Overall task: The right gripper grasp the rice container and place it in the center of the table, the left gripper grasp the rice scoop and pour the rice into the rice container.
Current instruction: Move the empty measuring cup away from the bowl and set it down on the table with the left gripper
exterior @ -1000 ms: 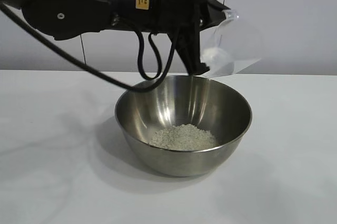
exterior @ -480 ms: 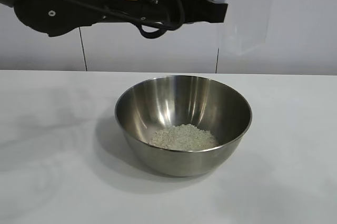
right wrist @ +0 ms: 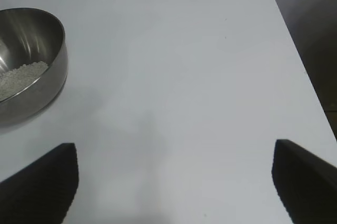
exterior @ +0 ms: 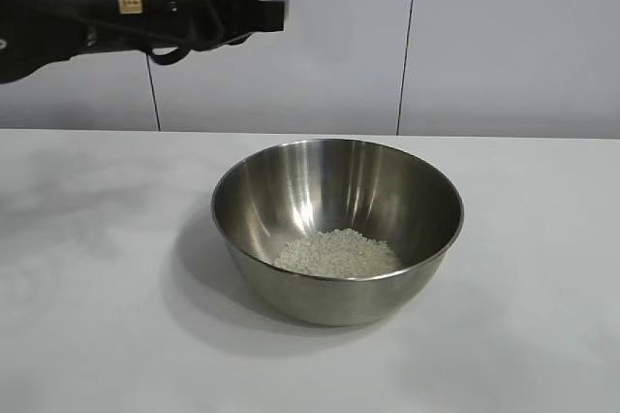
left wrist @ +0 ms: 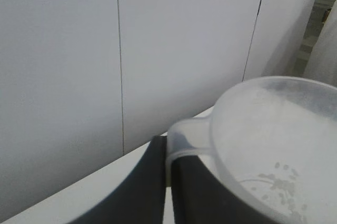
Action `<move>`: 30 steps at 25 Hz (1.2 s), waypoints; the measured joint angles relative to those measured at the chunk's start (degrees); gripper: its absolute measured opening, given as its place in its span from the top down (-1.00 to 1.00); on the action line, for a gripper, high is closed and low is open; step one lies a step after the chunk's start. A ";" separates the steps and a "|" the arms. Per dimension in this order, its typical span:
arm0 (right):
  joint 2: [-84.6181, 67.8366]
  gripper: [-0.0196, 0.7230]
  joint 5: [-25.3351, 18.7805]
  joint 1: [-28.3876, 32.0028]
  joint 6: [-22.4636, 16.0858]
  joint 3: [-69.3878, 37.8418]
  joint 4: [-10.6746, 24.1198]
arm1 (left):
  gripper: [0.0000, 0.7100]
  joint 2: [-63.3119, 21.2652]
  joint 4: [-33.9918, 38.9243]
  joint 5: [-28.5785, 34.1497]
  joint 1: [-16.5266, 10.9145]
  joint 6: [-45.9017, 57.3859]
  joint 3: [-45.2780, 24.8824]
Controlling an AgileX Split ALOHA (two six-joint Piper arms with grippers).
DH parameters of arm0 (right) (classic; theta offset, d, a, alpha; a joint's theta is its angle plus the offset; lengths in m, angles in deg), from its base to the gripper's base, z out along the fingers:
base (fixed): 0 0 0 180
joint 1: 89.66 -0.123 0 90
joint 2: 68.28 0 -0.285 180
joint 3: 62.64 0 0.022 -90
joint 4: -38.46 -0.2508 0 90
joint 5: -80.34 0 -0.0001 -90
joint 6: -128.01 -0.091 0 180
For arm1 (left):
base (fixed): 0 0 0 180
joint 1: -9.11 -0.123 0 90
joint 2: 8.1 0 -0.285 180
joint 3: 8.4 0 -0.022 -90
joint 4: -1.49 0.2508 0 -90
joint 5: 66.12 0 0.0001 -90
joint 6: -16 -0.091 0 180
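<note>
Since earlier, left pincer (left wrist: 168, 182) swung clear of rice container (exterior: 337, 229), pinching light, thin-walled rice scoop (left wrist: 274, 145) by its handle; right pincer (right wrist: 174, 182) stood spread.

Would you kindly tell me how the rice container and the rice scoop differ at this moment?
The rice container is shiny steel; the rice scoop is cloudy clear plastic. The container rests on the table; the scoop is gripped by its handle in the left claw. The container holds a heap of rice; the scoop keeps only stray grains.
</note>
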 joint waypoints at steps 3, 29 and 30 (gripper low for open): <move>0.00 -0.92 0.00 0.00 0.00 0.00 0.00 | 0.97 -1.11 -7.39 -3.11 0.00 -4.04 -4.13; 0.00 -0.92 0.06 0.00 0.00 0.00 0.00 | 0.97 1.16 -24.58 -6.11 -5.70 -12.21 -20.33; 0.00 -0.92 0.01 0.00 0.00 0.00 0.00 | 0.97 1.76 -24.57 -6.13 -5.70 -12.21 -20.33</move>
